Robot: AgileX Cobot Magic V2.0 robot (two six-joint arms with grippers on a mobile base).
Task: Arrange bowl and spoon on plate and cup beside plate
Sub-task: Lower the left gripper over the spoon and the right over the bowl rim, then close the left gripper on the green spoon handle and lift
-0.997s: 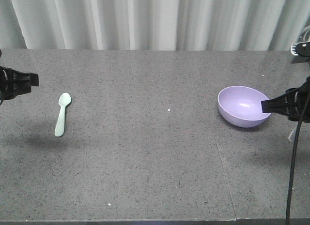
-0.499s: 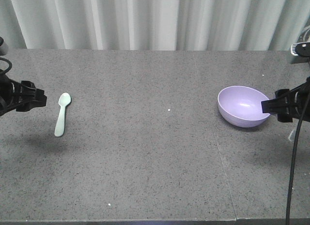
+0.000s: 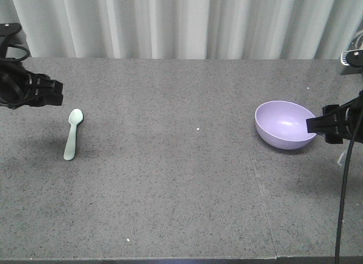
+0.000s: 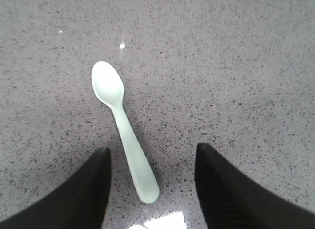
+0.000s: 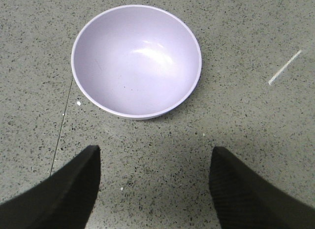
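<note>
Front view: with no plate or cup in sight, I risk placing blind. The spoon (image 3: 72, 133) lies flat at the table's (image 3: 181, 196) 9 o'clock and the bowl (image 3: 285, 125) sits at 3 o'clock, with my left gripper (image 3: 55, 95) hovering near the spoon's 11 o'clock and my right gripper (image 3: 312, 125) beside the bowl's 3 o'clock side. Left wrist: the left gripper (image 4: 151, 151) has its jaws apart astride the handle end at 6 o'clock, and so thin a spoon (image 4: 123, 128) may skid out if I close too high. Right wrist: the right gripper (image 5: 155, 152), spread and empty, faces the bowl (image 5: 137, 61) at 12 o'clock, whose glossy wall could slip or tip.
</note>
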